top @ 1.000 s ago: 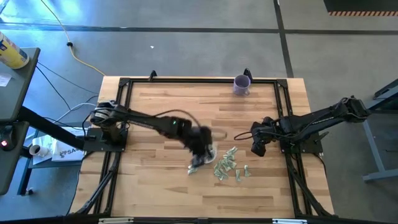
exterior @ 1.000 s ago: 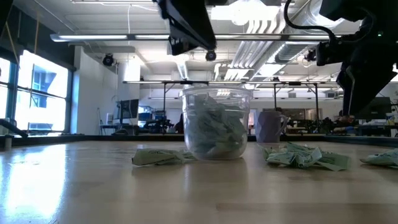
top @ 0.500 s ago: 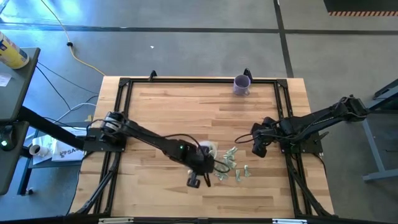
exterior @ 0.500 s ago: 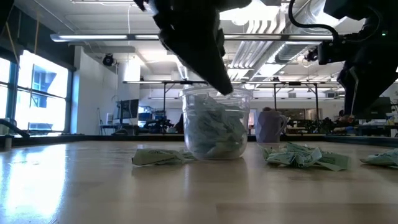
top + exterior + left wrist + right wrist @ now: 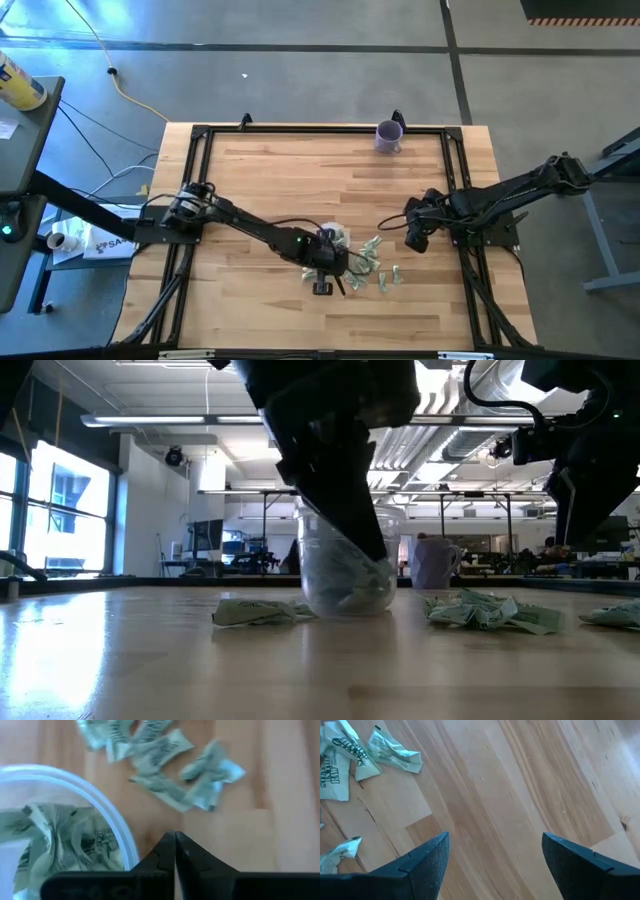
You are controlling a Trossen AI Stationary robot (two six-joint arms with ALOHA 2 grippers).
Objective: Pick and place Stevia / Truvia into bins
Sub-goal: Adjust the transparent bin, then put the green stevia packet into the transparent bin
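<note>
Stevia sachets, small flat pale green-and-white paper packets [image 5: 368,262], lie in a loose scatter on the light wooden table [image 5: 300,180], just right of the small round clear plastic cup with a whitish rim [image 5: 333,238]. More crumpled sachets fill much of that cup (the left wrist view looks straight down on them behind the rim [image 5: 107,820]). In the low view one sachet [image 5: 255,612] lies flat just beside the cup's base [image 5: 345,575], and a heap [image 5: 490,610] sits a little apart on the other side.

The left gripper [image 5: 340,283] is low over the table just in front of the cup, at the near edge of the scatter; its two dark fingers [image 5: 175,855] are nearly closed with nothing between them. The right gripper [image 5: 414,232] hangs well apart on the right side, its jaws spread wide and empty over bare wood, with a few sachets [image 5: 390,750] near it.

A lilac mug [image 5: 389,136] stands alone by the far edge, inside the black frame [image 5: 320,129] that borders the table. The back half of the table and the near left corner are open wood.

The left arm [image 5: 330,450] covers part of the cup in the low view, so its fill level is hard to judge there. Sachet print is too small to read from above.
</note>
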